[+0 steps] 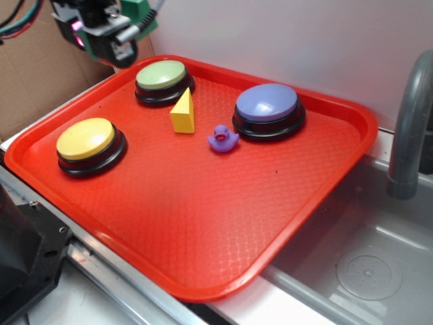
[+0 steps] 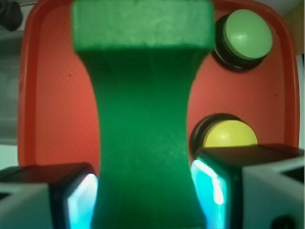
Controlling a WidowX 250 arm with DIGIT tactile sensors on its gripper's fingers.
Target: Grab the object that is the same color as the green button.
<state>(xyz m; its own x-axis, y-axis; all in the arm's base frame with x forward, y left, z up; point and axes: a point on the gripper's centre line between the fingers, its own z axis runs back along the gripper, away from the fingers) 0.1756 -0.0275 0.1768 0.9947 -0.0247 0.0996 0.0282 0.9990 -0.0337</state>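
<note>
Gripper (image 1: 128, 30) clamped on the green block (image 2: 143, 119), held above the tray's far left corner.

In the wrist view both fingers (image 2: 76, 202) press the block's narrow waist, its wide end toward 12 o'clock. Beyond it on the red tray (image 1: 203, 223) sit the green button (image 1: 162, 76) at 1 o'clock and the yellow button (image 1: 86, 139) at 3. The yellow wedge (image 1: 183, 112) stands just beside the green button; the purple duck (image 1: 222, 139) is near the blue-purple button (image 1: 267, 105).
</note>
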